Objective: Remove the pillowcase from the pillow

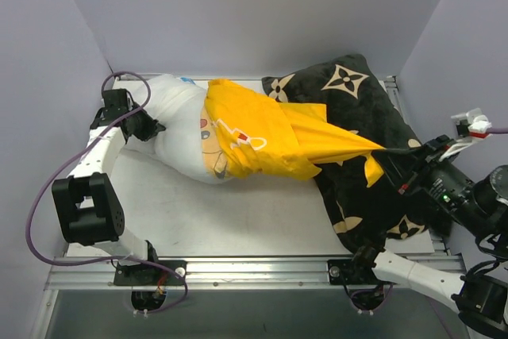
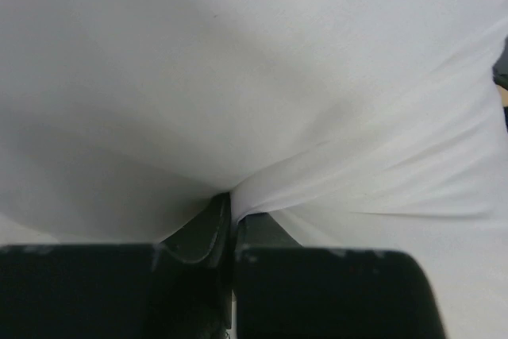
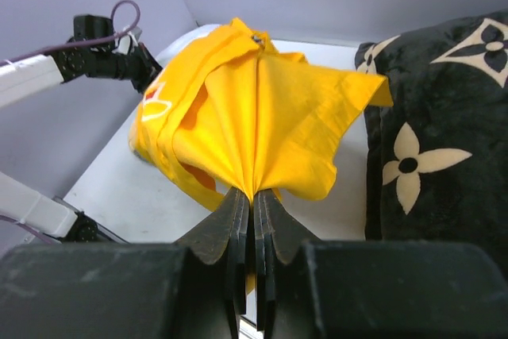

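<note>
The white pillow [image 1: 176, 129] lies at the back left, its left part bare. The yellow pillowcase [image 1: 262, 136] with cartoon print still wraps its right part and stretches in a taut point to the right. My right gripper [image 1: 386, 156] is shut on the pillowcase's end [image 3: 254, 129], over the black flowered pillow. My left gripper [image 1: 152, 126] is shut on a pinch of the pillow's white fabric [image 2: 262, 117] at its left end, which fills the left wrist view. A small blue tag [image 1: 187, 80] shows at the pillow's far corner.
A black pillow with tan flower marks [image 1: 373, 140] lies at the right, under the right gripper, also in the right wrist view [image 3: 444, 117]. Purple walls enclose the white table [image 1: 238, 220]. A metal rail [image 1: 254, 267] runs along the near edge.
</note>
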Motion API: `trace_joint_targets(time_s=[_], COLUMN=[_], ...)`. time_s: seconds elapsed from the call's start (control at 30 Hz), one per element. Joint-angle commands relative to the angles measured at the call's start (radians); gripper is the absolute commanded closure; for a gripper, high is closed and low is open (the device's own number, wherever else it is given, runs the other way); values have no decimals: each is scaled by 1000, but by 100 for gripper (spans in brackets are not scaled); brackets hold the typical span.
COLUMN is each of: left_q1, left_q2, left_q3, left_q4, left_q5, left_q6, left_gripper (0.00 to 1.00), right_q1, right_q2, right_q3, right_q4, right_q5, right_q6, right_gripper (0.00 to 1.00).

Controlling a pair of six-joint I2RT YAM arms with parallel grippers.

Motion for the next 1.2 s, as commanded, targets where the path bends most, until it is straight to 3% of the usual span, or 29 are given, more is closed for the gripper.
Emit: trace_joint_targets(time_s=[0.0,0.43,0.67,0.93,1.07,1.17], left_q1=[106,88,57,33,31,31], left_q2=[86,43,-23,-71,-88,-105], left_q3=[3,-5,-63,-133,-150,-153], left_q4=[27,26,26,41,47,47], left_q5=[-386,-299,-277,-267,-254,-251], left_q6=[77,97,107,97,104,110], left_gripper=[100,100,100,100,100,100], right_q1=[-22,-22,-21,-73,-169,-214], right_q2=[-108,2,254,640,759,789], right_q3=[133,41,47,387,567,572], right_q4=[212,276,373,425,404,399], right_q5=[106,-19,-105,-134,-202,-233], right_q6=[-27,2,-47,-136,-95,-84], right_gripper=[100,100,100,100,100,100])
